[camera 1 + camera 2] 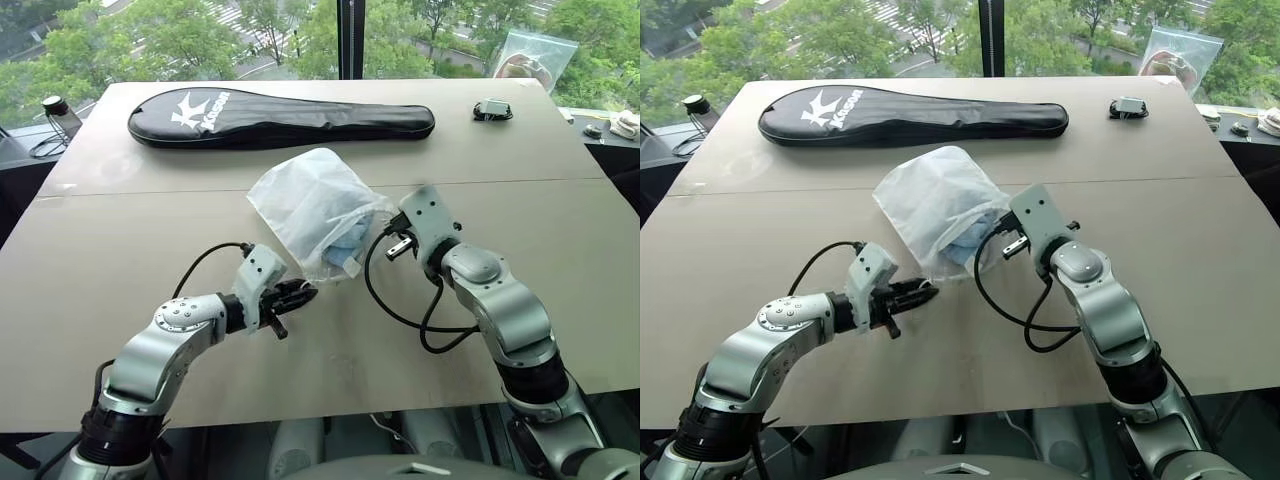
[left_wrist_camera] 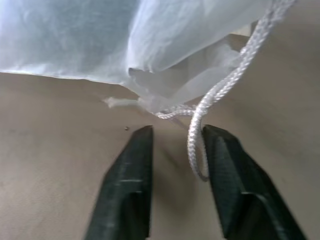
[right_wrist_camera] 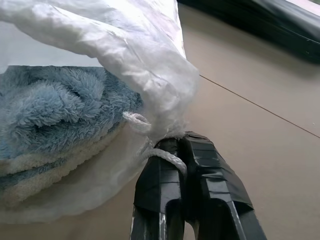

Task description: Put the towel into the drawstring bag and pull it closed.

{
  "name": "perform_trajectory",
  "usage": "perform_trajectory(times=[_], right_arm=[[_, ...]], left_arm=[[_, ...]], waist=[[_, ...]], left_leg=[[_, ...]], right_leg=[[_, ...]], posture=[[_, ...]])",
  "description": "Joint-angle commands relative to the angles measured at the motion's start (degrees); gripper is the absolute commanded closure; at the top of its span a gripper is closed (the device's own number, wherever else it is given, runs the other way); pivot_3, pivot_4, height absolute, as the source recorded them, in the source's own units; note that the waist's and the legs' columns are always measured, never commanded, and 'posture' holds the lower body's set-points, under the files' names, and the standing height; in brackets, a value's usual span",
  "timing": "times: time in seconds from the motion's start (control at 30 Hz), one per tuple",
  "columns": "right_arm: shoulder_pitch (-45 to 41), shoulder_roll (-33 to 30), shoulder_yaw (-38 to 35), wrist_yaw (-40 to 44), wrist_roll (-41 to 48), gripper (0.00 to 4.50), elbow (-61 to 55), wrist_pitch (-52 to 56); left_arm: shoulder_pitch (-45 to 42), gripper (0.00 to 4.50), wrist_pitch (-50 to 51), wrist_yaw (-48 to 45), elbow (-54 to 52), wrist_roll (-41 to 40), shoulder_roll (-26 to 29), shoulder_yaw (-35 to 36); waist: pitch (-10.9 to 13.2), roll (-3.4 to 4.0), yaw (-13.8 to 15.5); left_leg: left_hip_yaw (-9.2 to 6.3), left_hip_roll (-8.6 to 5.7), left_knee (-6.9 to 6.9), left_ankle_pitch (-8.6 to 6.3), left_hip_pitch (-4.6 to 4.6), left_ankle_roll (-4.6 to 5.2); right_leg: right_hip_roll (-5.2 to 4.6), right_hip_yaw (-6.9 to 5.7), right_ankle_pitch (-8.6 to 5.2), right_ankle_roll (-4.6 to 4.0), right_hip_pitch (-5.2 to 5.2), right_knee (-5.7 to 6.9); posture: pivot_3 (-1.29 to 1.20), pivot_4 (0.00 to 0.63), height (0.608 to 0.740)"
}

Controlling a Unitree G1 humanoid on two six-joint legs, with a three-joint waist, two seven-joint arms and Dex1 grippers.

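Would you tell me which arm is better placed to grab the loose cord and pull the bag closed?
Left. The left gripper is open with the cord between its fingers; the right gripper is already shut on the drawstring bag.

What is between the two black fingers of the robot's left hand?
In the left wrist view, a white cord from the drawstring bag hangs between the left gripper's fingers, over bare table.

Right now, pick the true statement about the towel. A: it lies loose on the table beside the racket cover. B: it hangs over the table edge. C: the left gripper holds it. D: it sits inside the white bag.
D: the light-blue towel shows through the mouth of the drawstring bag, whose edge the right gripper pinches.
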Motion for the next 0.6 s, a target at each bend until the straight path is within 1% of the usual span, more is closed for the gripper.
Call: perform_trajectory(times=[0.03,0.2,0.3,0.37,0.43,0.57,0.6], right_arm=[[-0.63,0.08,-1.72,-0.93,-0.16,4.50,-2.25,-0.88],[-2.75,1.47,-6.07,-4.40,-1.03,4.50,-1.39,-6.60],[-5.63,2.28,-12.05,-6.92,-0.58,4.50,-2.19,-11.90],[-7.42,1.85,-14.71,-7.93,-0.71,4.50,-2.50,-14.32],[-9.79,0.01,-16.18,-8.07,-1.52,4.50,-2.10,-16.88],[-15.36,-3.60,-18.12,-6.97,-1.32,4.50,-1.20,-20.20],[-16.25,-4.09,-18.46,-6.80,-1.03,4.50,-1.18,-20.47]], left_arm=[[-0.62,4.49,-2.98,0.07,1.82,1.60,0.39,0.78],[-2.75,4.49,-8.64,2.82,3.89,3.20,0.03,5.86],[-7.08,4.49,-16.71,8.31,6.53,8.10,0.44,10.42],[-12.27,4.49,-20.85,13.09,9.98,10.88,0.37,13.26],[-19.97,4.49,-23.99,17.82,15.21,13.50,0.78,15.02],[-33.68,4.49,-27.81,22.25,23.71,16.92,2.24,15.65],[-35.69,4.49,-28.29,22.76,25.19,17.36,2.47,15.70]], waist=[[0.00,0.00,0.00],[0.00,0.00,0.00],[0.02,0.01,0.11],[0.01,0.00,0.46],[-0.01,-0.03,0.58],[0.04,-0.01,0.61],[0.03,-0.02,0.57]], left_leg=[[0.00,0.00,0.00,0.00,0.00,0.00],[-0.03,0.01,0.00,0.00,0.00,0.00],[-0.03,0.00,0.00,0.00,-0.02,0.00],[-0.04,0.00,0.00,0.00,-0.03,0.00],[-0.10,-0.02,0.00,0.00,-0.05,0.00],[-0.08,-0.07,0.00,0.00,-0.14,0.00],[-0.04,-0.08,0.00,0.00,-0.13,0.00]], right_leg=[[0.00,-0.01,0.00,0.00,0.00,0.00],[0.02,-0.02,0.00,0.00,-0.01,0.02],[0.01,-0.03,0.00,0.00,-0.02,0.01],[0.01,-0.06,0.01,0.00,-0.01,0.00],[0.00,-0.13,0.01,0.00,0.00,0.00],[-0.04,-0.12,0.03,0.02,-0.04,-0.06],[-0.06,-0.10,0.02,0.02,-0.03,-0.07]], posture=[[0.00,0.150,0.740],[0.00,0.150,0.740],[0.00,0.150,0.740],[0.00,0.150,0.740],[0.00,0.150,0.740],[0.00,0.150,0.740],[0.00,0.150,0.740]])
